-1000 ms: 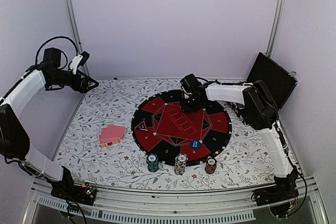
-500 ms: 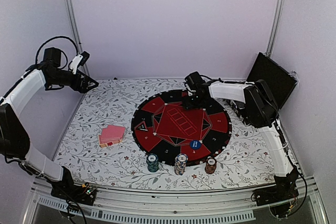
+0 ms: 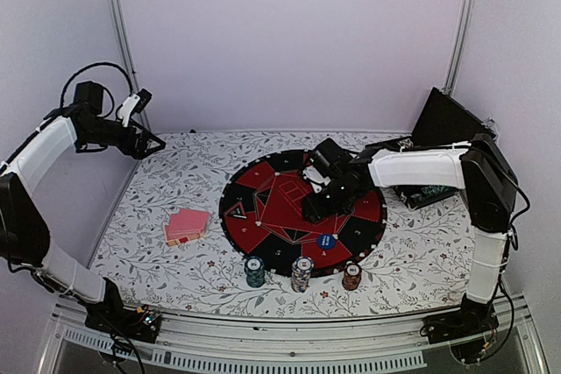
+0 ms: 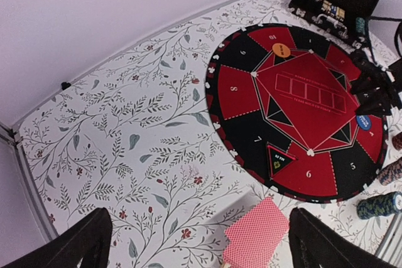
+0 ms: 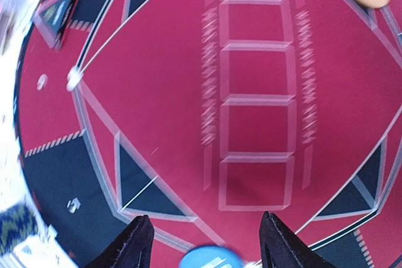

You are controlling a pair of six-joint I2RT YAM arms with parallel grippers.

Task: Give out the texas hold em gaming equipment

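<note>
Three chip stacks stood in a row close to the near edge of the surface [image 3: 175, 172], just off the near rim of the round mat [image 3: 263, 183]. The green stack [image 3: 255, 271] was on the left, the white-edged stack [image 3: 302, 273] in the middle and the dark red stack [image 3: 351, 276] on the right. The cards [image 3: 187, 226] lay in a loose pile, pink-red backs up, between the mat and the left edge, apart from both.

On the mat, the blue disc [image 3: 326, 239] lay flat on the near right part and the orange disc [image 4: 281, 49] flat on a far segment. A small black triangle marker [image 4: 279, 157] lay on the mat's left side.

The right tool [image 3: 314, 209] hung low over the mat's red centre, on the far side of the blue disc. Its fingers [image 5: 135, 243] stood well apart with nothing between them. In the blurred right wrist view the disc showed on the mat in the gap, touching neither finger.

The left tool [image 3: 153, 141] was held high above the far left corner. Its jaws were spread as wide as they go and were empty, and it was well apart from every piece.

The black case [image 3: 447, 124] stood open at the far right corner, with small items inside too small to tell.
</note>
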